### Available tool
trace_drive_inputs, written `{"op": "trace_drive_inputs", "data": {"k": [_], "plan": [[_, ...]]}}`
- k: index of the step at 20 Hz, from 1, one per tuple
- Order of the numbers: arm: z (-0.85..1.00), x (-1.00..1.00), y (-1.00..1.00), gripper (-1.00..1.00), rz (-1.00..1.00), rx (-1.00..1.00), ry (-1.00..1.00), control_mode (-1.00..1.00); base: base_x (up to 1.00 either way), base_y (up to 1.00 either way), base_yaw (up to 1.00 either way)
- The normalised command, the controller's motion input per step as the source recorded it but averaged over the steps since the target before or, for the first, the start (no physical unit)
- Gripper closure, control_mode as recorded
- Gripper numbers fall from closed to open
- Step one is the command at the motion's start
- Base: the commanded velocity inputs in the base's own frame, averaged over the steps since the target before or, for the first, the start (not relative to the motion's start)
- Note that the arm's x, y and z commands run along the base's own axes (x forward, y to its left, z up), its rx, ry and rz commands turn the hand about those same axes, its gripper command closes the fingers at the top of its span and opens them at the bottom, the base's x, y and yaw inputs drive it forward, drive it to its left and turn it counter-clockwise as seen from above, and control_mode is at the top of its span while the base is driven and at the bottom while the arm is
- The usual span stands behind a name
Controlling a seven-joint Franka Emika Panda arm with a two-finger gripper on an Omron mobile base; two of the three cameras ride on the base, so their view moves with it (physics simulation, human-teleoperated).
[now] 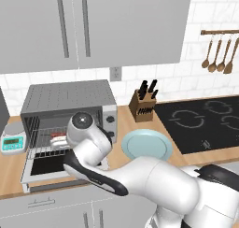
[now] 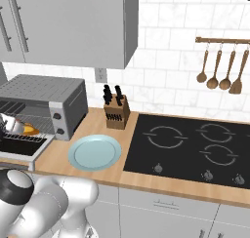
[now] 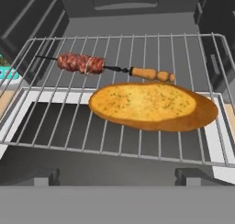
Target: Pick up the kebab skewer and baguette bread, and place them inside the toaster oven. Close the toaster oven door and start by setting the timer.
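Note:
The toaster oven [image 1: 70, 100] stands on the counter with its door [image 1: 43, 170] dropped open. In the hand view the kebab skewer [image 3: 81, 62] lies across the back of the wire rack [image 3: 50, 126], and the baguette bread [image 3: 151, 106] lies flat just in front of it. My gripper [image 3: 118, 176] hovers open over the rack's front edge, fingertips [image 3: 42, 175] spread wide with nothing between them. From the left base view, my arm reaches into the oven mouth and a bit of the skewer [image 1: 58, 138] shows on the rack. An orange end of the baguette [image 2: 31, 130] shows in the right base view.
A round light blue plate [image 1: 147, 145] lies on the counter right of the oven, a knife block [image 1: 144, 105] behind it. A small white scale [image 1: 12, 140] sits left of the oven. The black cooktop [image 1: 205, 122] is at the right, wooden spoons [image 2: 219, 69] above.

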Motion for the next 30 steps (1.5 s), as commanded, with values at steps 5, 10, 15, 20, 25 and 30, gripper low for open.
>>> {"op": "trace_drive_inputs", "data": {"k": [5,10,15,20,25,30], "plan": [[-0.27,-0.13,0.00,-1.00,-0.01,0.03,0.00,-1.00,0.00,0.00,0.00],[-0.11,-0.04,0.00,-1.00,0.00,0.01,0.00,-1.00,0.00,0.00,0.00],[0.00,0.00,0.00,-1.00,0.00,0.00,0.00,-1.00,0.00,0.00,0.00],[-0.05,0.00,0.00,-1.00,0.00,0.00,0.00,-1.00,0.00,0.00,0.00],[-0.05,0.00,0.00,-1.00,0.00,0.00,0.00,-1.00,0.00,0.00,0.00],[0.00,0.00,0.01,-1.00,0.00,0.00,0.00,-1.00,0.00,0.00,0.00]]}}
